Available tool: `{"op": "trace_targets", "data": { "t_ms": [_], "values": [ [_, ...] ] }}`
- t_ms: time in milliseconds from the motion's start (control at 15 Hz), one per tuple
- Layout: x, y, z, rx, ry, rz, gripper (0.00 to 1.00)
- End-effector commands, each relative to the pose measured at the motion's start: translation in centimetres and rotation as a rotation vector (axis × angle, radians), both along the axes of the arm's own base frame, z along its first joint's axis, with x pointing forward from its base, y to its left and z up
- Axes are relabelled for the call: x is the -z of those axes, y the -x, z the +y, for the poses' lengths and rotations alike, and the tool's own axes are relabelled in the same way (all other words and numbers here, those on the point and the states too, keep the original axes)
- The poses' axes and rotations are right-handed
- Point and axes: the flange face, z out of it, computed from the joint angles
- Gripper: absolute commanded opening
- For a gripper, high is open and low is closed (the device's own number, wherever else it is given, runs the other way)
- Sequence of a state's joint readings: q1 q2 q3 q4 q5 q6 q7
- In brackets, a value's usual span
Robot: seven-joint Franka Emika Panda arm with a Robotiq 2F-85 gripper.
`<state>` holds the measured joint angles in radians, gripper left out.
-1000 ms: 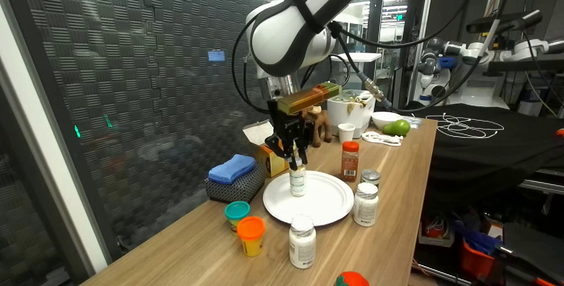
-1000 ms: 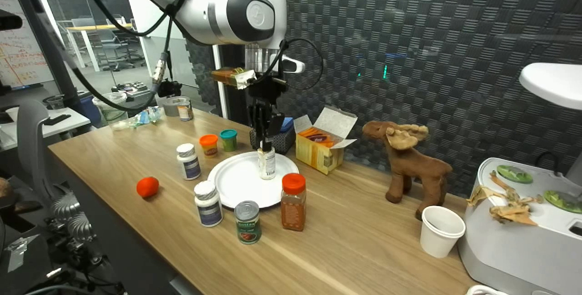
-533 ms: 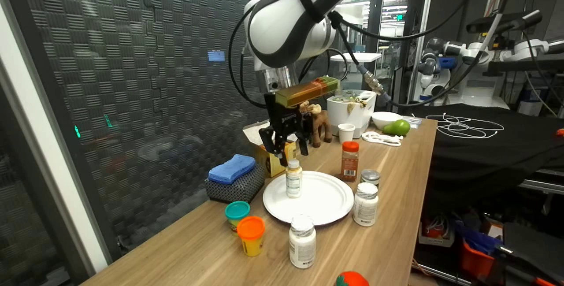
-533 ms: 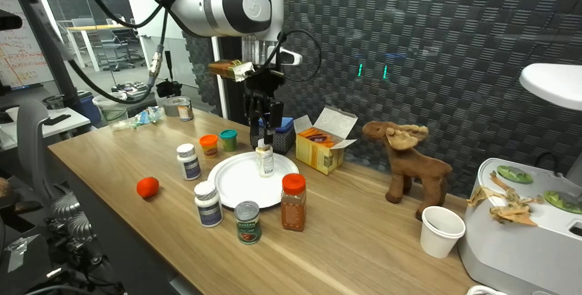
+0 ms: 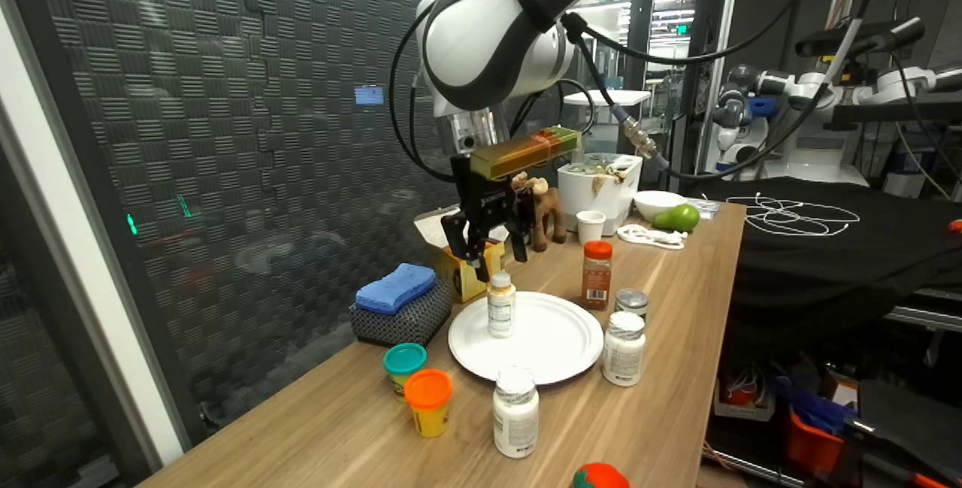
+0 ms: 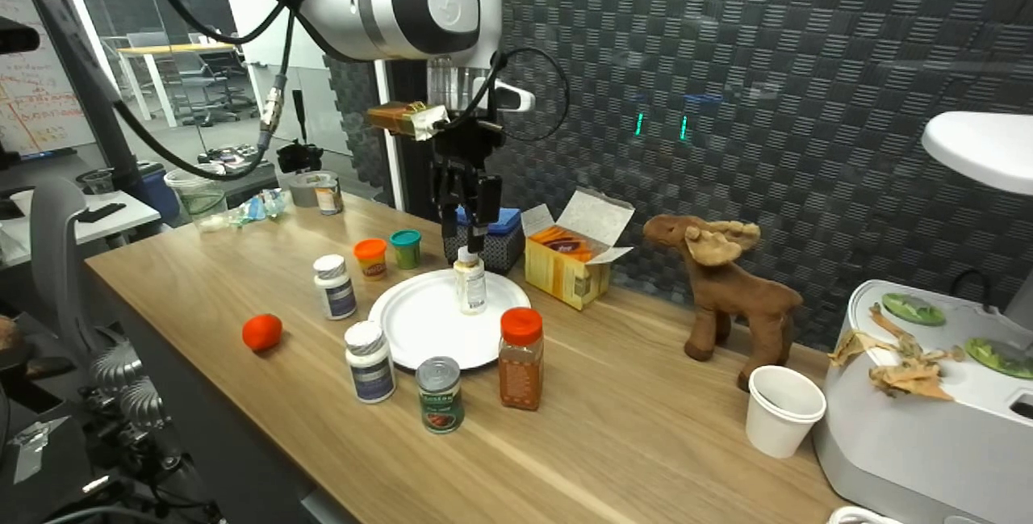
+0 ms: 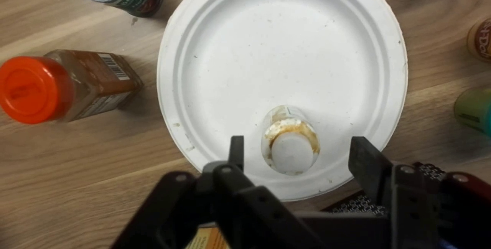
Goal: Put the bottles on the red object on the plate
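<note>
Pointing down at the plate [image 5: 560, 345], the gripper [image 5: 500, 264] has its jaws spread wider than the small white bottle [image 5: 501, 315] just below. The wrist view shows bare plate between that bottle and each of the two fingers [image 7: 236, 153], so it is free of the grip. It stands on the plate, left of the plate's middle in an exterior view, upright, with its long axis vertical and its cap pointing up. Next rightward comes a white-capped bottle [image 5: 516, 420], on the table [image 5: 361, 435] on the near side of the plate and apart from it, upright too, cap up. Then a spice jar [image 5: 597, 281] stands at the plate's far right, just beside the rim with wood showing between, its axis vertical and its red lid up. Rightmost, a second white-capped bottle [image 5: 624, 356] stands upright beside the plate's right edge, cap up; whether it touches, I cannot tell.
</note>
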<state>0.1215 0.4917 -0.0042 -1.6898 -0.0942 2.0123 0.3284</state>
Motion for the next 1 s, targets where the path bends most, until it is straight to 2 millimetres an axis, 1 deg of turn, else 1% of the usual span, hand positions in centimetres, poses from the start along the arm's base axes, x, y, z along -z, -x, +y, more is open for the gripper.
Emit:
{"op": "trace_targets", "data": {
  "t_ms": [0,133,200,333,533,667,733,933],
  "values": [
    [-0.6,-0.3,-0.7,-0.011,0.043,-0.019,0.99],
    [-2.3,-0.1,-2.9,-0.031,0.103,-0.057,1.0],
    [-3.1,0.1,-4.2,-0.01,0.116,-0.095,1.0],
    [-4.2,0.5,-6.5,0.006,0.134,-0.156,1.0],
    [-5.4,2.1,-9.7,0.04,0.13,-0.21,1.0],
    [-5.5,3.4,-11.7,0.07,0.108,-0.224,1.0],
    [-5.2,4.0,-12.6,0.089,0.093,-0.217,1.0],
    [-4.1,5.7,-14.0,0.119,0.064,-0.198,1.0]
  ]
}}
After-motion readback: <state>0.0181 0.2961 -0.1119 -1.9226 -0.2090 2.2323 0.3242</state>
